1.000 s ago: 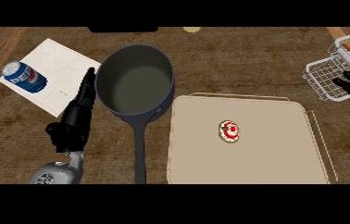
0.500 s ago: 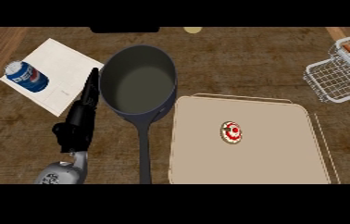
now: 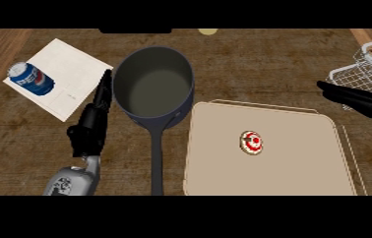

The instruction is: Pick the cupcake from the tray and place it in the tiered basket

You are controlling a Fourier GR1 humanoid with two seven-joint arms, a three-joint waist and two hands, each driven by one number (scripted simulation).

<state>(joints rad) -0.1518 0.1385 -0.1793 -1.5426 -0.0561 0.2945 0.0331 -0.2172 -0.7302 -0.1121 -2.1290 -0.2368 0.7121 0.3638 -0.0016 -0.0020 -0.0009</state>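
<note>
The left hand [image 3: 91, 124] rests edge-on, fingers straight and pointing up, grey forearm below them. The right hand [image 3: 347, 95] shows only straight fingers.

Dark brown wood-grain desk [image 3: 240, 60] fills the view, evenly lit, with lighter wood strips at its far left [image 3: 13, 44] and far right corners.

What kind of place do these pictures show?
Most likely a kitchen counter: a dark pan stands on a wooden worktop, beside a beige tray holding a cupcake, with a wire basket at the right edge.
</note>
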